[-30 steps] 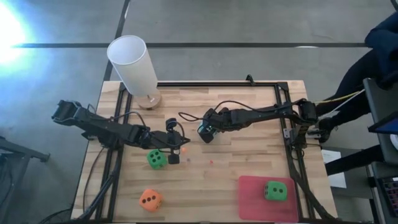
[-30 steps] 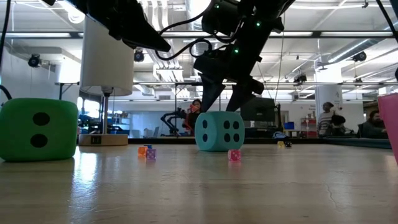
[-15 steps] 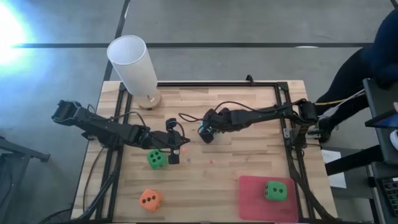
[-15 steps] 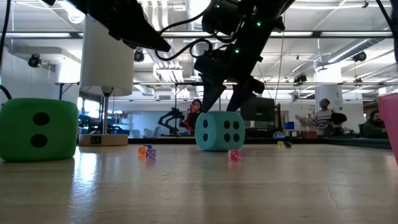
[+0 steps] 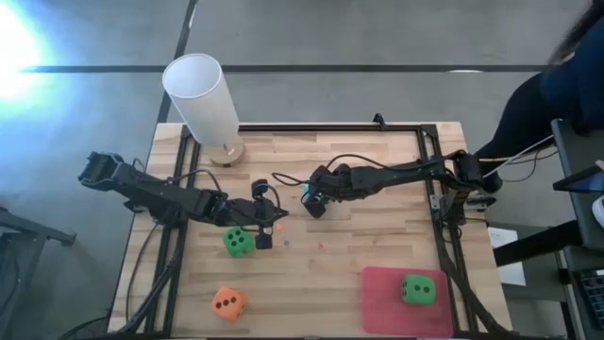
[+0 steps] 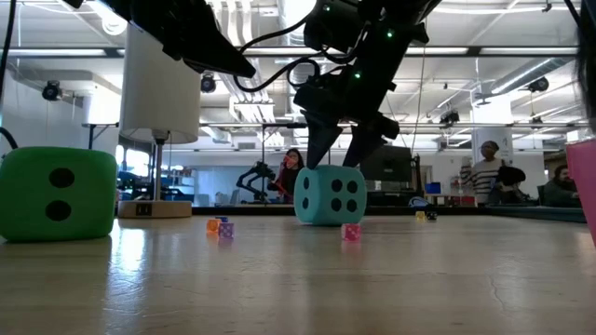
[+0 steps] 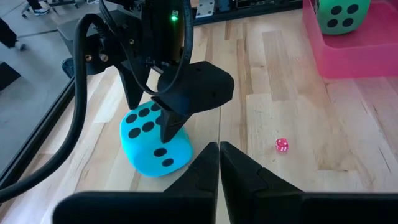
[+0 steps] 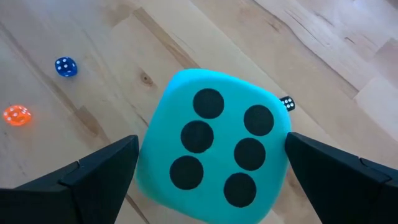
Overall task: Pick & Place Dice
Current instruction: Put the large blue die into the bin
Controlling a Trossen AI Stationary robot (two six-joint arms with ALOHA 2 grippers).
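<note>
Overhead, low and wrist views of a wooden table point(image 5: 377, 246) with two arms. The right gripper point(image 5: 313, 201) sits just above the teal die point(image 8: 214, 155) near the table's centre, its fingers point(image 8: 99, 171) spread wide on either side of the cube and not pressing it; the die rests on the wood with its six-pip face toward the wrist camera. The left gripper point(image 5: 263, 231), at about nine o'clock from the right one, has its fingers point(image 7: 205, 165) drawn narrow, nearly touching, with nothing between them. A green die point(image 5: 237, 242) lies just beside the left gripper at its seven o'clock. An orange die point(image 5: 227, 302) sits near the table's seven o'clock edge. A second green die point(image 5: 417, 289) rests in the pink tray point(image 5: 382, 307) at the table's five o'clock corner. A tall white cylinder point(image 5: 202, 97) stands at the eleven o'clock corner. Tiny dice lie on the wood: one pink point(image 7: 282, 145), one blue point(image 8: 65, 66), one orange point(image 8: 17, 114), one black point(image 8: 286, 103).
</note>
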